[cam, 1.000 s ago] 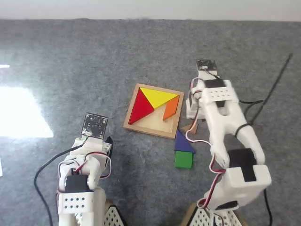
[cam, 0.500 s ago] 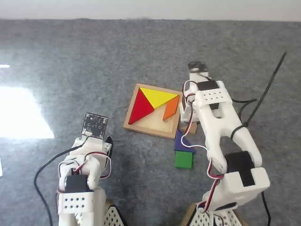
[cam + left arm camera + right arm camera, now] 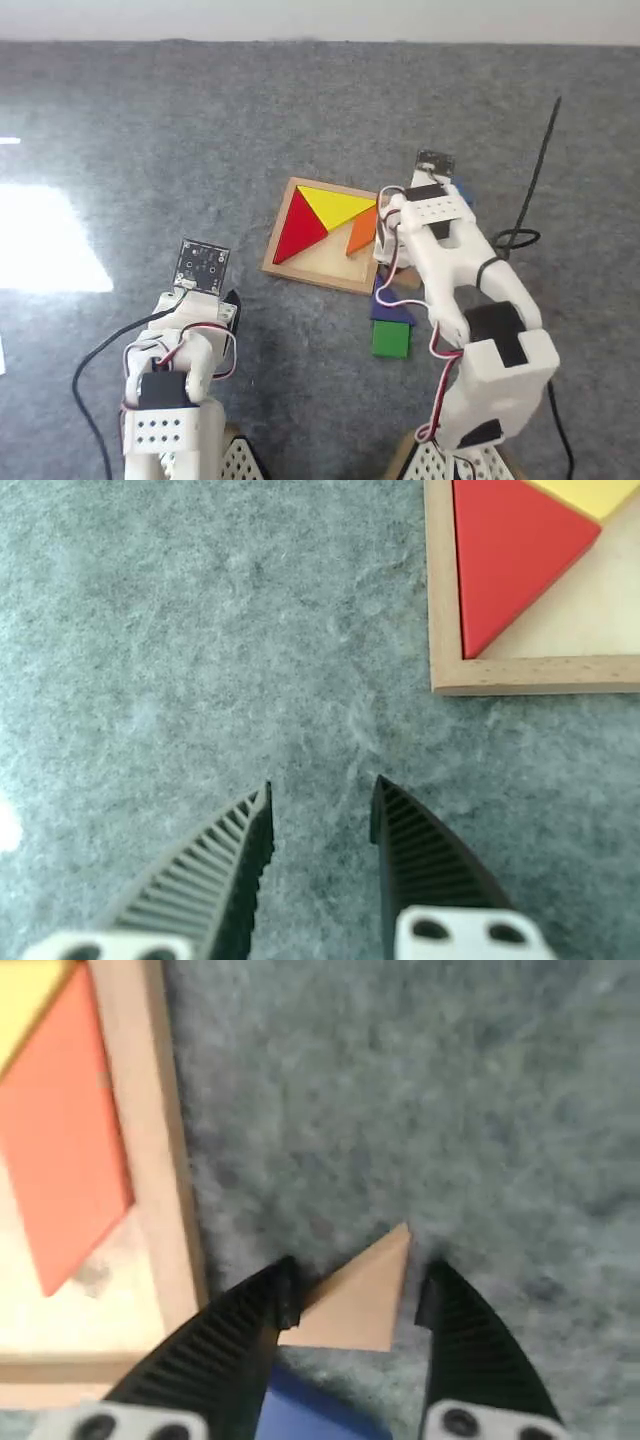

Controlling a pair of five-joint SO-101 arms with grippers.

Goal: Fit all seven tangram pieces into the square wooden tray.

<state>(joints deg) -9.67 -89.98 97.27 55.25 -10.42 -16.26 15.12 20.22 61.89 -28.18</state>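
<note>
The right gripper, jaws open, straddles the tan triangle lying just beside the tray. It should close squarely on the triangle's edges, lift it clear of the tray's rim, then lower it flat into the bare part. The left gripper hangs near the tray, jaws open and empty.

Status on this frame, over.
Left gripper open over mat. Right gripper open astride tan triangle. Tray holds red, yellow, orange pieces; blue triangle, green square outside.
</note>
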